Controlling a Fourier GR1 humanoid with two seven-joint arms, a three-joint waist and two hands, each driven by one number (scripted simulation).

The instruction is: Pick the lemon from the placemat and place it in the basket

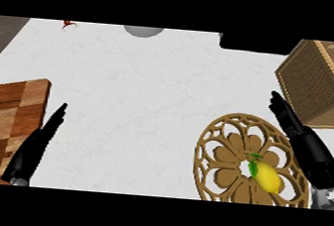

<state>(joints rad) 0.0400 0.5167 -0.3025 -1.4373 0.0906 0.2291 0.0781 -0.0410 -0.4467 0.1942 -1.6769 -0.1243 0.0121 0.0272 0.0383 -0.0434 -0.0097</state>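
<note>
A yellow lemon (268,177) with a green leaf lies on the round, openwork wooden placemat (221,159) at the lower right. The woven basket (312,79) stands at the right edge, beyond the placemat. My right hand (300,135) hovers over the placemat's right rim with fingers straight, pointing away from me toward the basket; it sits just right of the lemon and is apart from it. My left hand (39,142) rests at the lower left, fingers straight, holding nothing.
A wooden cutting board (4,117) lies at the left edge beside my left hand. A grey rounded object (143,31) and a small red item (68,24) sit at the counter's far edge, and a dark block (256,42) is left of the basket.
</note>
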